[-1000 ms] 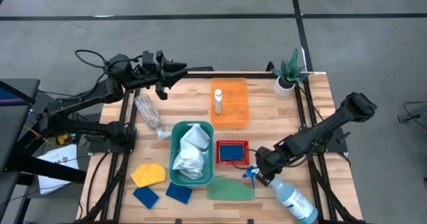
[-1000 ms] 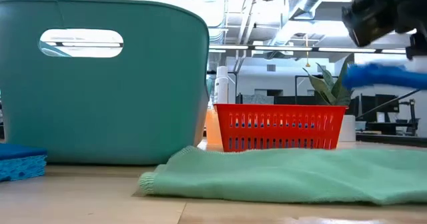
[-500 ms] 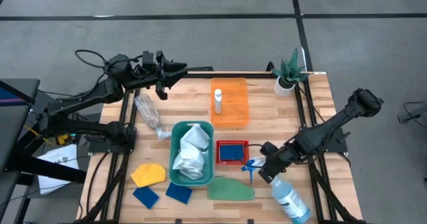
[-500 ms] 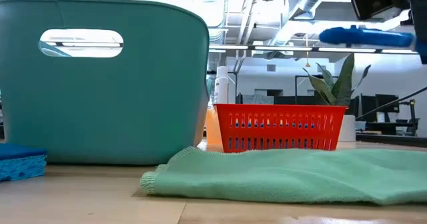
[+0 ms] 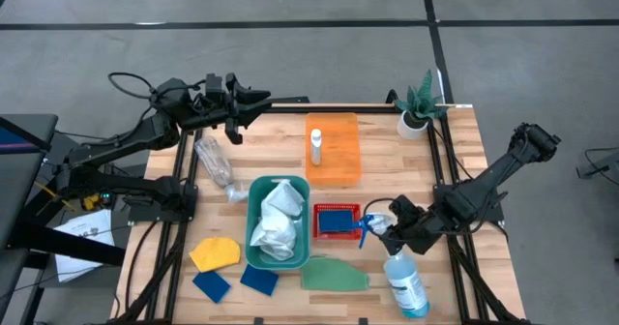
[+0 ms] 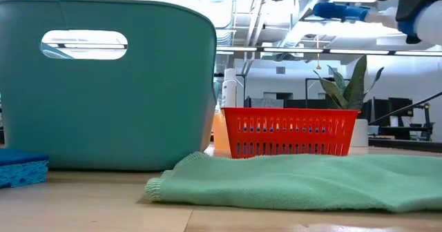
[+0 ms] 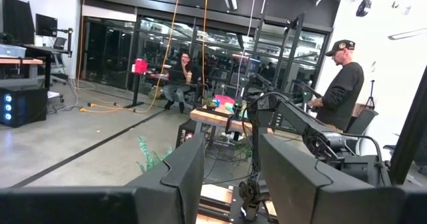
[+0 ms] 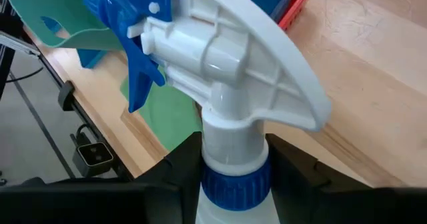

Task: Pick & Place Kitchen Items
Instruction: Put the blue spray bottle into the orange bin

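Note:
My right gripper (image 5: 392, 234) is shut on the clear spray bottle (image 5: 406, 281) near the table's near right corner. The bottle's blue trigger (image 5: 366, 230) points toward the red basket (image 5: 337, 221), which holds a blue sponge. The low view shows the blue nozzle (image 6: 338, 12) high above the green cloth (image 6: 297, 180). My left gripper (image 5: 253, 103) waits open at the far left edge, with nothing between its fingers. A small white bottle (image 5: 315, 146) stands in the orange tray (image 5: 334, 149). White cloths fill the teal bin (image 5: 253, 219). My right gripper pinches the spray bottle's neck (image 8: 230, 159) between its two fingers, just under the white spray head and at the blue collar. The fingers slant down from the table's right side and lie across the bottle. The bottle is tilted, head raised; whether its base touches the table I cannot tell.
A clear plastic bottle (image 5: 215, 162) lies left of the bin. A yellow cloth (image 5: 215, 253) and two blue sponges (image 5: 211, 286) (image 5: 259, 279) lie at the near left. A potted plant (image 5: 418, 107) stands at the far right corner. A person (image 7: 343, 84) stands in the room beyond.
My right gripper has risen and rolled with the spray bottle. The bottle's head has come up and swung toward the red basket. Its body has turned from slanting toward the near right corner to pointing almost straight at the near edge.

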### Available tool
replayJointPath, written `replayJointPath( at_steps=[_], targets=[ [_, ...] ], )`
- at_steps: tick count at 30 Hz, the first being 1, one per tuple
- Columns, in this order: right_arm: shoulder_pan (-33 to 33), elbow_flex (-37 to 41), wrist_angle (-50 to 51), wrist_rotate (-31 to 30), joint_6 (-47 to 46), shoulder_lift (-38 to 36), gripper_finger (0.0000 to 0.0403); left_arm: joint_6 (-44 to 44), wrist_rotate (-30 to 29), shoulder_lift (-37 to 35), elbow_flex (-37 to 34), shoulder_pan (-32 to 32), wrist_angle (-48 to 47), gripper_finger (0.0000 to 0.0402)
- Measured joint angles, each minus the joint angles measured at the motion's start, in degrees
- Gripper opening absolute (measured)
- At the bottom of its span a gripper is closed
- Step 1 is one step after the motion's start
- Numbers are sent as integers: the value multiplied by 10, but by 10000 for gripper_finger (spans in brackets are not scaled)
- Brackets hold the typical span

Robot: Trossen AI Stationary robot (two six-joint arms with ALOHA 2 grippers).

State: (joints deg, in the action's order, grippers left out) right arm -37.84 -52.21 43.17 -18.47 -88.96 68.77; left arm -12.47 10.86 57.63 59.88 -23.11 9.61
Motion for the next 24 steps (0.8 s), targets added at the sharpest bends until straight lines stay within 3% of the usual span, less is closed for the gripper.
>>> replayJointPath(
  at_steps=[8,17,24],
  targets=[
    [-9,-17,3,-38,4,-3,129,0,-7,0,0,0,9,140],
    [20,-76,33,-158,100,-59,129,0,-23,0,0,0,17,140],
    [48,-96,34,-177,175,-107,129,0,-23,0,0,-1,18,140]
  ],
)
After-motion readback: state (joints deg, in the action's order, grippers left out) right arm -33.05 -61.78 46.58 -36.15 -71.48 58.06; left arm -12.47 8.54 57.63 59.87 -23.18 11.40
